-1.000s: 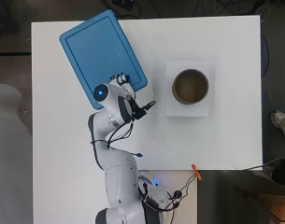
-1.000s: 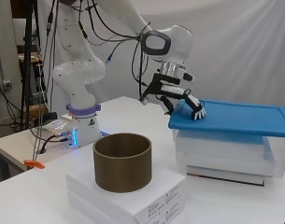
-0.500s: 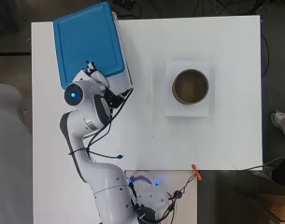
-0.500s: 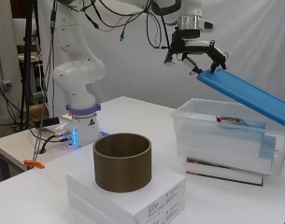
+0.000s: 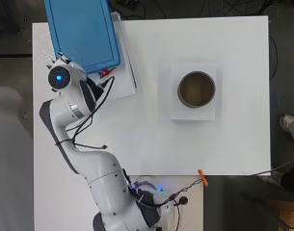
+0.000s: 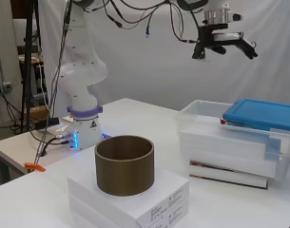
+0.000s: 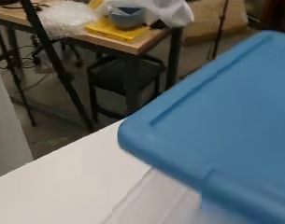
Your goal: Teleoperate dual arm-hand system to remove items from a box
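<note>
Fingers (image 6: 246, 47) of my hand (image 6: 224, 42) spread wide and empty, high above the clear box (image 6: 208, 126); its blue lid (image 6: 261, 115) lies skewed across the far end

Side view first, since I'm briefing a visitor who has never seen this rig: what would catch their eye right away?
Probably the blue lid, lying shifted across the far end of the clear box so the near part stands open. High above it hangs the hand, holding nothing. In the foreground a brown ring sits on a white carton.
</note>
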Motion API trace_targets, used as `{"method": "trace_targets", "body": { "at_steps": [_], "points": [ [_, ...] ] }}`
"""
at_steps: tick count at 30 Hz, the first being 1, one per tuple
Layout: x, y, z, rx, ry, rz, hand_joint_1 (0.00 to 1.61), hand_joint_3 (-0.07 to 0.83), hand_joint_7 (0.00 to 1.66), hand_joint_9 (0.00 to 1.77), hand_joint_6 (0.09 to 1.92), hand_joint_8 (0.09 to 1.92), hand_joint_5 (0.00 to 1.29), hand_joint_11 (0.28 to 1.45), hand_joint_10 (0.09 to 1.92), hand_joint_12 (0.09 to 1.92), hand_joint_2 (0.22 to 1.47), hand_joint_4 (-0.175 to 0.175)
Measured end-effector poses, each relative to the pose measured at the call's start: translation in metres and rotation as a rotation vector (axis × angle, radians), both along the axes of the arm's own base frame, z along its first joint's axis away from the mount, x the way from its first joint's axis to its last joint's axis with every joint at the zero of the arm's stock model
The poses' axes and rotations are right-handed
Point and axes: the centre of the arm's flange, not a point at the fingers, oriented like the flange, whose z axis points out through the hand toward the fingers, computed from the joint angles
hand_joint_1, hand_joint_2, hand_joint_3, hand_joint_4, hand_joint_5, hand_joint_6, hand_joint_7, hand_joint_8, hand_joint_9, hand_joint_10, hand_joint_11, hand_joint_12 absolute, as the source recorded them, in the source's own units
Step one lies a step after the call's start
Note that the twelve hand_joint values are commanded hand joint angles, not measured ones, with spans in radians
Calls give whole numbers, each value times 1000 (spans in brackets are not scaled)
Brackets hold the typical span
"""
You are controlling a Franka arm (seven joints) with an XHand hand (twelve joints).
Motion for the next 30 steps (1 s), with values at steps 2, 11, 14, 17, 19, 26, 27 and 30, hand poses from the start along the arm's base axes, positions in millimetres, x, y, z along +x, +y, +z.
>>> {"method": "trace_targets", "body": {
  "at_steps": [2,11,14,17,19,26,27,30],
  "points": [
    [-29,-11,-4,4,64,-123,83,0,724,757,87,87,520,635,87,87,1101,61],
    [-94,-94,-109,-72,267,-427,121,5,730,789,87,87,576,683,87,87,1155,51],
    [-76,-96,-135,-98,286,-438,99,6,728,790,87,87,572,692,87,87,1161,55],
    [-54,-93,-157,-118,328,-456,89,6,728,799,87,87,567,704,87,87,1166,53],
    [-37,-91,-160,-111,323,-470,85,7,734,806,87,87,573,705,87,87,1170,53],
    [57,-89,-174,-251,164,-348,90,4,719,776,87,87,570,666,87,87,1175,21],
    [73,-85,-164,-252,135,-346,97,4,705,765,87,87,550,659,87,87,1176,8],
    [104,-73,-138,-238,98,-349,138,5,685,734,87,87,534,626,87,87,1182,-10]
  ]
}}
